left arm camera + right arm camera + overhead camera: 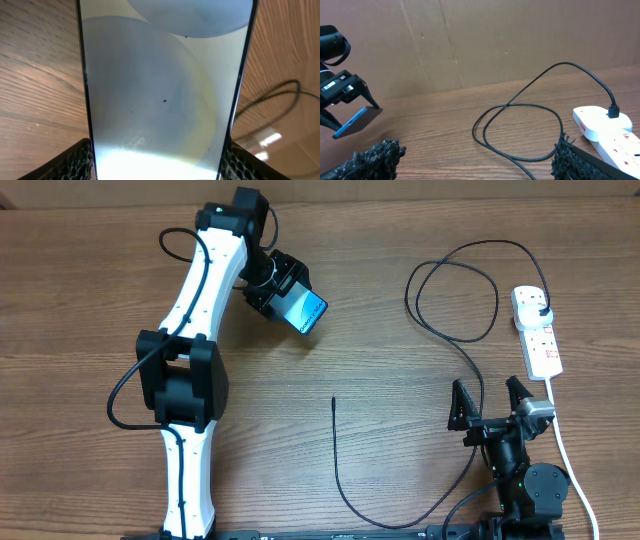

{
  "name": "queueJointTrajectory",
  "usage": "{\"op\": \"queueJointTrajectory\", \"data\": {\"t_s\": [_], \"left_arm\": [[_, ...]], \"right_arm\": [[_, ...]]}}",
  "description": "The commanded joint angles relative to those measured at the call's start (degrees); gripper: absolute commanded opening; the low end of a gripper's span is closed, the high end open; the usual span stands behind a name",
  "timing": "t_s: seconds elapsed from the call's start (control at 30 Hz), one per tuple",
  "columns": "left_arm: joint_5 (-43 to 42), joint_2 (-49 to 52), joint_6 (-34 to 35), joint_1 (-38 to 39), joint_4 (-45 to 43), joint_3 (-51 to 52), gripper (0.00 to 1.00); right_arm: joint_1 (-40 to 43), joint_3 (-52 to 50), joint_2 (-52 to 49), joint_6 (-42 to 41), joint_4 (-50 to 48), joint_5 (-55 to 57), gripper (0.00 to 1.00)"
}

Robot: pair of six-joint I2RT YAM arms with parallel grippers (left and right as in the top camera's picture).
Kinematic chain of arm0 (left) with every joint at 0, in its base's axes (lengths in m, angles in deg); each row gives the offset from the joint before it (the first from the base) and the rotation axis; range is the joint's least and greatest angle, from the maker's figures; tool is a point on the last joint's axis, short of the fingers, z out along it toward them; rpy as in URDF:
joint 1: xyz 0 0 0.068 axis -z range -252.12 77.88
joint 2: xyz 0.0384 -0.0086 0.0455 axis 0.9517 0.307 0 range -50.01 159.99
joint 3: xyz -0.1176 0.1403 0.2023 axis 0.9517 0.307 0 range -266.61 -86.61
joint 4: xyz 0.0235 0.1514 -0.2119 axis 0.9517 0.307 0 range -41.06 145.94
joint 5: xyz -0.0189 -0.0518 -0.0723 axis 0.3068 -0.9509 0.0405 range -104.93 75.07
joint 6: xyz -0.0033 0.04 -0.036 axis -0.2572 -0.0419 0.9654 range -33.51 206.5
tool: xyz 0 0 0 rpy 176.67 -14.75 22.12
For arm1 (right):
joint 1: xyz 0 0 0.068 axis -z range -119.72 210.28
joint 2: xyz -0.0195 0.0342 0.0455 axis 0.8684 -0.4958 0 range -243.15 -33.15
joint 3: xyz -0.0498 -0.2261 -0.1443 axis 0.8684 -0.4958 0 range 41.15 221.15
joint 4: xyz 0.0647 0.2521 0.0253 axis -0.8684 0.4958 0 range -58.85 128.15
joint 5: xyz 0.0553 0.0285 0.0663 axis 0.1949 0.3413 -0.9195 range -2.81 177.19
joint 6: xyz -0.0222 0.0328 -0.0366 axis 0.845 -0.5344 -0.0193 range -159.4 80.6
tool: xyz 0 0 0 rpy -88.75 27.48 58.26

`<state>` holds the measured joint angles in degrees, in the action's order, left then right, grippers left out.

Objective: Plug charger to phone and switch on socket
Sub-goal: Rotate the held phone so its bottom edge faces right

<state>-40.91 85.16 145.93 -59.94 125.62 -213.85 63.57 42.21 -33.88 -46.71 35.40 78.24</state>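
Brown wood-grain tabletop [400, 240] fills our view, with a plain cardboard wall [470, 40] behind it. We see the left gripper [283, 292] clamped on the long edges of the slim rectangular blue-teal glossy smartphone [307, 311], holding it tilted above the wood at far left-centre, its small white text too tiny to read. The right gripper [487, 390] stands wide and holds nothing at near right. The long thin black charger cable [335, 435] lies with its connector tip free mid-table and its black plug [540, 302] seated in a white charger adapter on the white elongated plastic power strip [545, 345], whose red print we cannot read.
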Motion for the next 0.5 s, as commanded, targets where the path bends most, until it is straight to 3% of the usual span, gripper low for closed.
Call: {"op": "queueJointTrajectory", "data": {"t_s": [0.0,0.47], "left_arm": [[4.42,-0.20,-0.68,1.22,0.00,-1.92,0.04],[5.42,-0.20,-0.72,3.39,0.02,-1.92,0.04]], "right_arm": [[-0.11,-0.61,0.57,-0.17,-0.24,0.37,1.00],[-0.11,-0.59,0.57,-1.88,-4.46,3.30,1.00]]}}
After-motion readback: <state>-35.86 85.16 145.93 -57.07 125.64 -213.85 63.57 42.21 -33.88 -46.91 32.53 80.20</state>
